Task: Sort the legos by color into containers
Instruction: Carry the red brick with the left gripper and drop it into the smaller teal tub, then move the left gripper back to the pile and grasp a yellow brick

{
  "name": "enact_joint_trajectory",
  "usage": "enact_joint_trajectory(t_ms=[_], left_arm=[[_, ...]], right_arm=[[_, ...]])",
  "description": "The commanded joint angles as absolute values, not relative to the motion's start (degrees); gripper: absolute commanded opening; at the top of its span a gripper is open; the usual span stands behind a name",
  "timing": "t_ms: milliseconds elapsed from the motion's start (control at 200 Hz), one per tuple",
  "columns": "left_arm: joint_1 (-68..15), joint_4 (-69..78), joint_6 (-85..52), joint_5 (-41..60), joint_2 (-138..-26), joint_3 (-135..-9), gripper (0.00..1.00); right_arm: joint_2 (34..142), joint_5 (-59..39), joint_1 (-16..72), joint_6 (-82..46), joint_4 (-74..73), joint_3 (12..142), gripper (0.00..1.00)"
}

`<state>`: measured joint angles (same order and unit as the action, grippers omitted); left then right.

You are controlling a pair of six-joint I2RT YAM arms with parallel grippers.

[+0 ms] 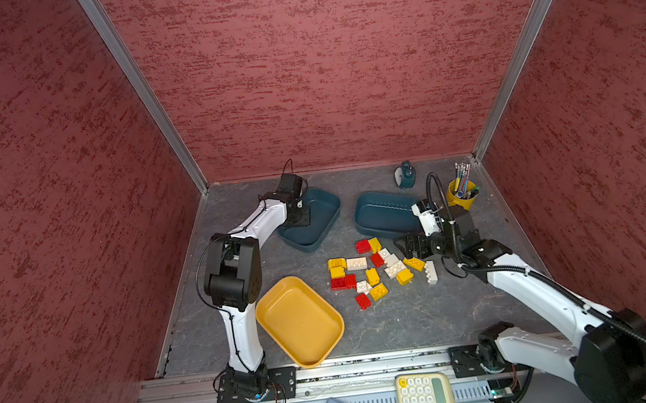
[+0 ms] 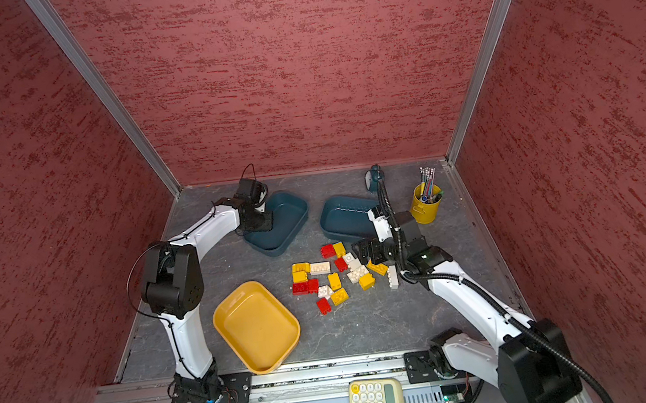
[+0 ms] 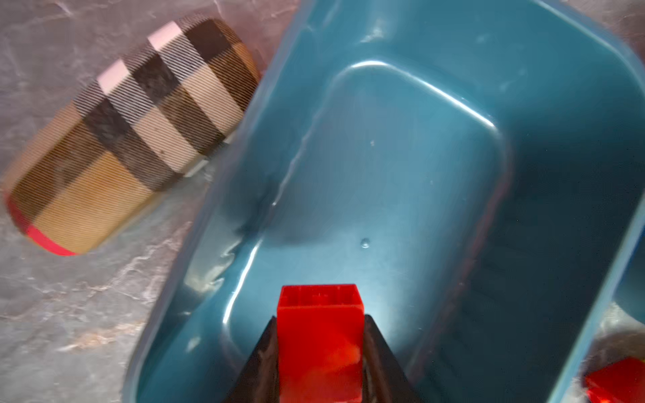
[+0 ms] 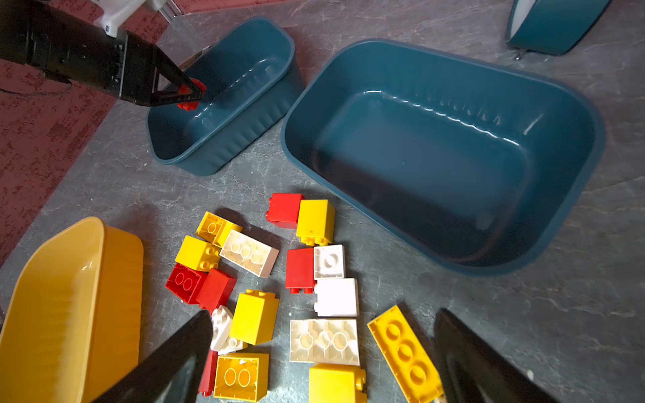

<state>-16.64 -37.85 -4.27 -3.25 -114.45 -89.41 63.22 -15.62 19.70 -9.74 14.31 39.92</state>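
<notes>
The left claw (image 4: pixel 191 91) is clamped on a red brick (image 3: pixel 320 342), one finger pressed to each side, and holds it above the floor of the left teal tray (image 3: pixel 401 174) without touching it. In both top views the wrist covers that claw's tips and the brick cannot be seen at all. Beside this tray lies a plaid oblong object, but what it is cannot be told. A red shape (image 3: pixel 617 383) at the corner of the left wrist view is cut off and too smeared to name. The right claw (image 4: pixel 323 314) hangs with its jaws wide apart and nothing between them, over the loose bricks (image 1: pixel 372 276) scattered on the surface (image 1: pixel 411 317) between the trays. Its arm hides a corner of the right teal tray (image 1: pixel 381 212), whose visible floor is bare. In the right wrist view the mustard tray (image 4: pixel 62 296) runs out of frame, the nearest bricks are cropped, and one red brick is half hidden behind a finger (image 4: pixel 174 363).
</notes>
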Motion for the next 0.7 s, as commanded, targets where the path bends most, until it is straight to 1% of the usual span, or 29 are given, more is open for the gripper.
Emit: enact_joint_trajectory(t_ms=[0, 70, 120, 286, 396, 546, 696], left_arm=[[-16.4, -35.8, -3.3, -2.2, -113.7, -90.7, 0.47], [-16.1, -36.3, -3.5, -1.6, -112.7, -90.6, 0.56], [-16.1, -36.7, -3.7, -0.6, -111.6, -90.4, 0.61], [-17.8, -38.9, -3.3, 2.9, -105.6, -88.9, 0.69], [-20.8, -40.0, -1.5, 5.2, -100.8, -86.2, 0.71], [-25.8, -41.7, 2.2, 6.8, -95.8, -81.6, 0.7], [-31.2, -41.4, 10.2, 8.9, -93.6, -76.0, 0.69]], right_arm=[[63.7, -16.3, 20.0, -9.8, 12.0, 41.3, 0.99], [64.0, -16.3, 20.0, -9.7, 11.9, 41.3, 0.99], [64.0, -16.3, 20.0, -9.6, 12.0, 41.3, 0.99], [63.9, -16.0, 20.0, -8.9, 12.3, 41.4, 0.99], [63.9, -15.8, 20.0, -8.2, 12.7, 41.6, 0.99], [63.8, -16.1, 19.9, -7.3, 12.9, 41.6, 0.99], [63.7, -16.6, 19.9, -6.7, 13.0, 41.3, 0.99]])
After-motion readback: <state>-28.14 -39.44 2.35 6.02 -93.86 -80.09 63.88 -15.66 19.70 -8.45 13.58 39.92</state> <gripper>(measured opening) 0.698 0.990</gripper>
